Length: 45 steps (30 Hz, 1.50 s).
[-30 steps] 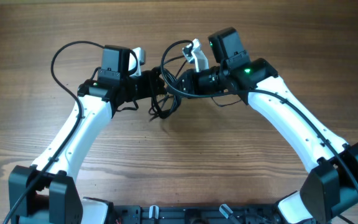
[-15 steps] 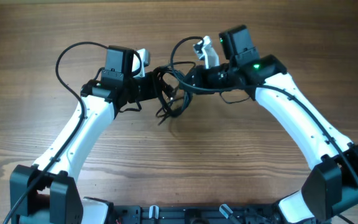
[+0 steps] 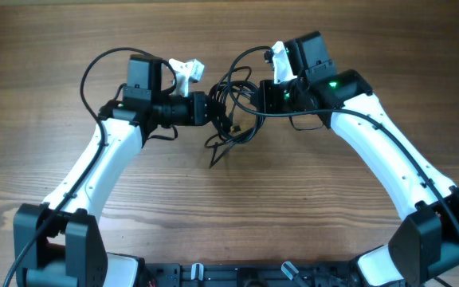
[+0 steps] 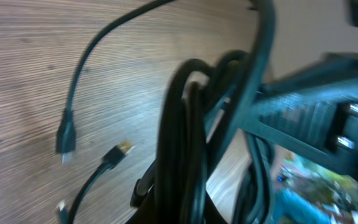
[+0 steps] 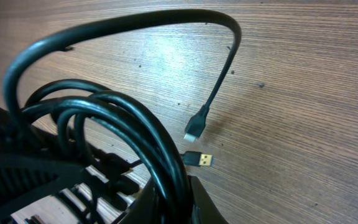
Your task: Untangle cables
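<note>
Above the table (image 3: 373,32) centre, the cables (image 3: 229,127) hang bunched between the arms, with the left end effector (image 3: 209,108) and right end effector (image 3: 258,96) both clamped tight on the bundle. Looks like the pull-apart step. The next move likely needs the arms spreading to open the loops.

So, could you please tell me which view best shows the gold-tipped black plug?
The right wrist view: the gold-tipped black plug is sharp and unobstructed there. Left wrist shows it smaller and blurred; overhead cannot resolve it.

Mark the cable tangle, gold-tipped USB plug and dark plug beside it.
cable tangle (image 3: 228,108), overhead view, bunched middle loops
gold-tipped USB plug (image 5: 205,160), right wrist view, metal tip
dark plug (image 5: 195,127), right wrist view, plug body
</note>
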### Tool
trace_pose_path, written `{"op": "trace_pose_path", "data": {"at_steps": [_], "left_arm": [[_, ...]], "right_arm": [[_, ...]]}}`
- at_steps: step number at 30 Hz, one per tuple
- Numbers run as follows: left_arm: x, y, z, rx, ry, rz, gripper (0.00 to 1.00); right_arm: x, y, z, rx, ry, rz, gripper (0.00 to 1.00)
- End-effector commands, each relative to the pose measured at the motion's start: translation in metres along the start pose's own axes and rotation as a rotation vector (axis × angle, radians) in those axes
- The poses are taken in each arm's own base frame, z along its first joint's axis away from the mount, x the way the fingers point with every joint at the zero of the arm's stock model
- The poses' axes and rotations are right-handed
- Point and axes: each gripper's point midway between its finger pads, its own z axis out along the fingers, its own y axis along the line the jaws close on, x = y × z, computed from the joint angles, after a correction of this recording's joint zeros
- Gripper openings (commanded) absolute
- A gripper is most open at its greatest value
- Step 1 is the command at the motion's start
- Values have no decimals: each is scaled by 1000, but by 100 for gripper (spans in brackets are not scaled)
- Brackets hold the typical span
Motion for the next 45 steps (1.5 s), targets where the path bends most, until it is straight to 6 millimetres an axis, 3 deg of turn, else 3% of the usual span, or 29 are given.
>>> {"op": "trace_pose_path", "data": {"at_steps": [1, 3, 5, 6, 9, 15, 17, 22, 24, 29, 36, 45], "left_arm": [[-4, -18, -23, 154, -12, 70, 4], [-11, -4, -31, 113, -43, 13, 4], [-18, 18, -37, 19, -81, -134, 4], [-20, 22, -38, 0, -90, -163, 4], [-20, 22, -38, -1, -92, -159, 4], [-17, 21, -30, -31, -81, -138, 4], [-16, 19, -28, -27, -76, -133, 4], [-14, 13, -23, -14, -63, -155, 4], [-14, 10, -23, 5, -61, -174, 4], [-15, -3, -24, 74, -51, -155, 4], [-14, -9, -24, 109, -40, -152, 4], [-12, -25, -27, 199, -16, -135, 4]], "right_arm": [[-16, -60, 1, 227, -54, 64, 9], [-15, -54, 1, 152, -35, 77, 18], [-15, -43, -1, 60, -22, 77, 46], [-16, -35, -2, 8, -17, 58, 54], [-20, -17, -10, -79, -17, 44, 61], [-51, 26, -59, -179, -116, -42, 61], [-52, 47, -64, -259, -123, -69, 59], [-39, 73, -41, -293, -66, -66, 53], [-30, 82, -19, -303, -12, -35, 49], [-25, 87, 10, -311, 31, 1, 48], [-33, 87, 29, -333, 21, 37, 56], [-36, 96, 62, -358, 18, 54, 53]]}}
